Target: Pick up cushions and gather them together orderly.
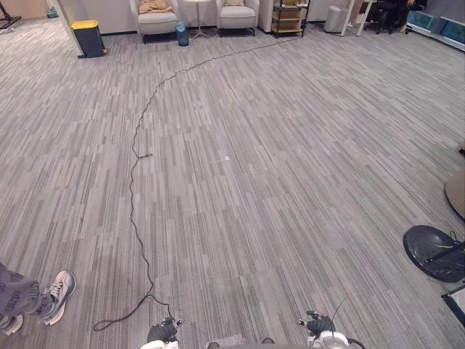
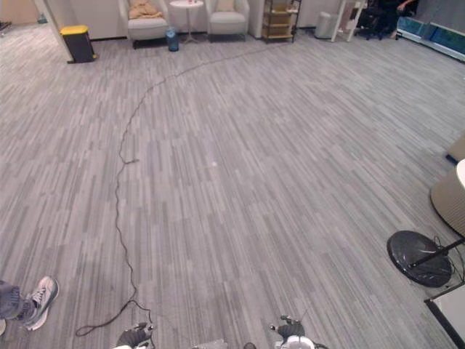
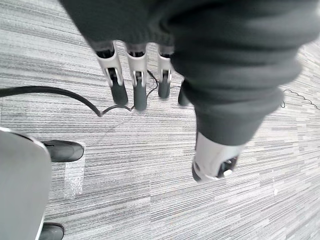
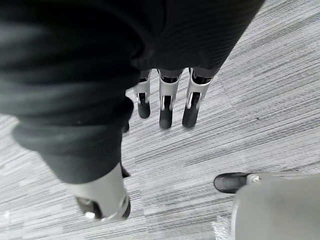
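Note:
A tan cushion lies crumpled on the seat of the left grey armchair at the far wall. A second, paler cushion leans in the right armchair. Both are far off across the carpet. My left hand hangs over the bare carpet with straight fingers and holds nothing. My right hand hangs the same way, fingers straight, thumb apart, nothing in it.
A small round side table stands between the armchairs, with a blue bin beside it. A black bin with a yellow lid stands far left, a shelf unit far right. A person's shoe is near left, a black round base near right.

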Available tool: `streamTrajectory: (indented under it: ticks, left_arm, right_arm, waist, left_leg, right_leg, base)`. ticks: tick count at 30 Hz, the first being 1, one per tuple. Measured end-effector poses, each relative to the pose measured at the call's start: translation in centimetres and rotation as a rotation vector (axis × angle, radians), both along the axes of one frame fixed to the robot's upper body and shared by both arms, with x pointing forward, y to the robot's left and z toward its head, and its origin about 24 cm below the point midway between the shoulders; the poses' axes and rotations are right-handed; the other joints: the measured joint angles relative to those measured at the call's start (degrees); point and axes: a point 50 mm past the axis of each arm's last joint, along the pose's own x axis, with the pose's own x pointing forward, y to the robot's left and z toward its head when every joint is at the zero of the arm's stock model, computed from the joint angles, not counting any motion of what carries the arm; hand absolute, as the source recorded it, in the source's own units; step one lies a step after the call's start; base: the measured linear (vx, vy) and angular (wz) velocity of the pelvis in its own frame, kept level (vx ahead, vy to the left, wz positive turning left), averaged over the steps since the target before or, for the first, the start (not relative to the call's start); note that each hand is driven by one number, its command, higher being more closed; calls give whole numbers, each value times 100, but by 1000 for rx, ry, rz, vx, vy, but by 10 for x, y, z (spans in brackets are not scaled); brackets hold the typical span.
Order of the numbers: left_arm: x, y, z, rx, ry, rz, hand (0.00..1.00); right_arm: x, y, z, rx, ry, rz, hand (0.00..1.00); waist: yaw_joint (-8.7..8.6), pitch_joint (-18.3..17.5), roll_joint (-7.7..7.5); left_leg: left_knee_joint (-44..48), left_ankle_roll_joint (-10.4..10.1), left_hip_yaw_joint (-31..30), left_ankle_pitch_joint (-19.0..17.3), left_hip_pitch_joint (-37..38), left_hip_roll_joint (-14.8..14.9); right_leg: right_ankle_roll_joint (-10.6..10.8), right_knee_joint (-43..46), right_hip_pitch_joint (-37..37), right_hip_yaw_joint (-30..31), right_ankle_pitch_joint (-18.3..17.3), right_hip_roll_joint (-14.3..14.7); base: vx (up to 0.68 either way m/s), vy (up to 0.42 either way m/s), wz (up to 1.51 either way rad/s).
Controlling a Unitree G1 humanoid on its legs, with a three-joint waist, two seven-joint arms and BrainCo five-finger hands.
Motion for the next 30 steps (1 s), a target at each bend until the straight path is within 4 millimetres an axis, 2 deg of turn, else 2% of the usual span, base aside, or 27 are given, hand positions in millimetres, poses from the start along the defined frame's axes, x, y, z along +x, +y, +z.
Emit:
streamTrajectory:
  ticks: [6, 13, 17, 30]
  left_arm:
    - [3, 1, 0, 6, 7, -29, 0]
    - [5, 2, 1, 1, 1, -18, 0]
    - [6, 3, 0, 0, 7, -16, 0]
    - [12, 2, 1, 13, 15, -93, 0]
  right_arm:
    - [-2, 4, -1, 17, 8, -16, 0]
    - [-14, -4, -4, 53, 28, -180, 0]
    - [-16, -1, -5, 84, 29, -244, 0]
    - [-16, 2, -6, 106, 26, -269, 0]
  waist:
    - [1, 39, -51]
    - [8, 57, -95]
    - [25, 88, -121]
    - [10, 136, -136]
  left_leg:
    - [-3, 21, -202, 16, 3, -33]
    - [-43, 83, -566, 49, -25, -180]
    - [-44, 127, -610, 18, -18, -230]
    - [-45, 130, -677, -4, 5, -252]
  right_leg:
    - [11, 9, 71, -188, -47, -42]
    - [101, 98, 176, -543, -253, -203]
    - [113, 68, 269, -614, -258, -253]
    - [119, -20, 357, -678, -254, -272]
  base:
    - [-8, -14, 16]
    - [17, 4, 30]
    - [64, 9, 9]
    - [6, -9, 2]
